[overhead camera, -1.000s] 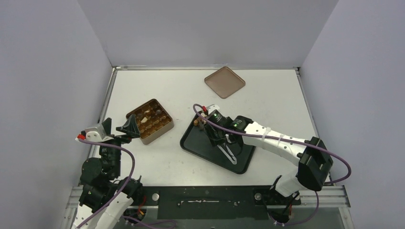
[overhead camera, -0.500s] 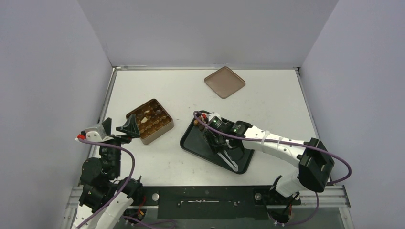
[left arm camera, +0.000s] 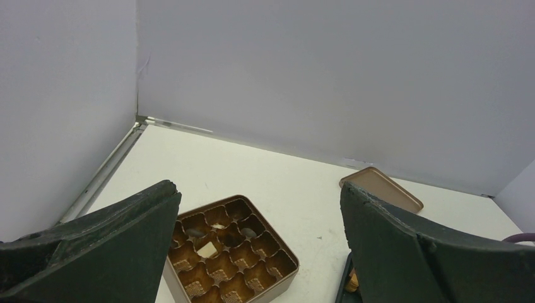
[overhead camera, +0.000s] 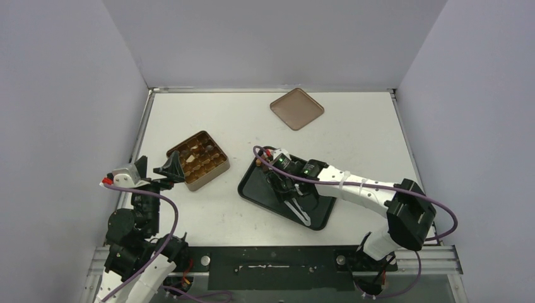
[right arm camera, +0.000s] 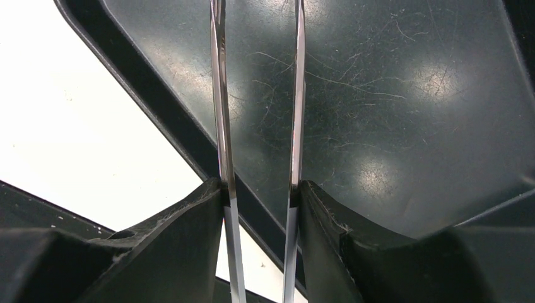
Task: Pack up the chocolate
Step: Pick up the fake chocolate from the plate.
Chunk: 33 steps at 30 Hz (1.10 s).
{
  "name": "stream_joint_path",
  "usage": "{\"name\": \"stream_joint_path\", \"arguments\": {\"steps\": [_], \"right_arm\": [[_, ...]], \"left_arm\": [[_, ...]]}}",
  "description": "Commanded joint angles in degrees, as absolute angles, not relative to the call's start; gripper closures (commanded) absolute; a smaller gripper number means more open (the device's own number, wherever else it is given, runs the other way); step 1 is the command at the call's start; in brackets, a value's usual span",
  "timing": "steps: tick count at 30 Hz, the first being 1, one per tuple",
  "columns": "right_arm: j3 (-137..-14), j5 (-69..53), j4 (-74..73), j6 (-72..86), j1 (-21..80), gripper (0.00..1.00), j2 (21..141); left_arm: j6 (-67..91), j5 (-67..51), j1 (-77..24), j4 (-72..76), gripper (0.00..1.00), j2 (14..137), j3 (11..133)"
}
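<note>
The square gold-brown tin (overhead camera: 199, 160) holds a few chocolates: a cream-white piece (left arm camera: 206, 249) and a couple of dark ones (left arm camera: 248, 232). More chocolate (overhead camera: 261, 161) lies at the far left corner of the black tray (overhead camera: 318, 213); one piece shows in the left wrist view (left arm camera: 353, 281). My right gripper (overhead camera: 283, 182) is over the tray (right arm camera: 391, 126), shut on metal tongs (right arm camera: 218, 126) whose two blades stand apart and point at the tray's far left corner. My left gripper (overhead camera: 168, 169) is open and empty just left of the tin (left arm camera: 277, 265).
The flat brown lid (overhead camera: 296, 108) lies at the back of the table, also in the left wrist view (left arm camera: 382, 188). Grey walls close the left, back and right sides. The tray stands right of the tin with a gap of bare table between.
My right gripper has shifted a little left and nearer over the tray, carrying the tongs with it. The left arm has not moved.
</note>
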<state>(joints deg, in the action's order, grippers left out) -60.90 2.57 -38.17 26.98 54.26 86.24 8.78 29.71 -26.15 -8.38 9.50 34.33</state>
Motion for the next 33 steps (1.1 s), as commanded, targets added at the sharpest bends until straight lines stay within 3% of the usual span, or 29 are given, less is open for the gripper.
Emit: {"name": "stream_joint_path", "arguments": {"steps": [1,28,33], "right_arm": [[-61.7,3.4,-35.2,28.2,53.4,0.57,86.9],[-65.0,6.0,-33.5,27.5,52.8,0.55,92.4],[-65.2,7.2,-34.1,27.8,52.9,0.61,92.9]], "left_arm": [[9.1,29.1,-25.9,-6.9,0.03,9.7,34.5],[9.0,29.2,-25.9,-6.9,0.03,9.8,34.6],[8.9,29.3,-25.9,-6.9,0.03,9.8,34.6]]}}
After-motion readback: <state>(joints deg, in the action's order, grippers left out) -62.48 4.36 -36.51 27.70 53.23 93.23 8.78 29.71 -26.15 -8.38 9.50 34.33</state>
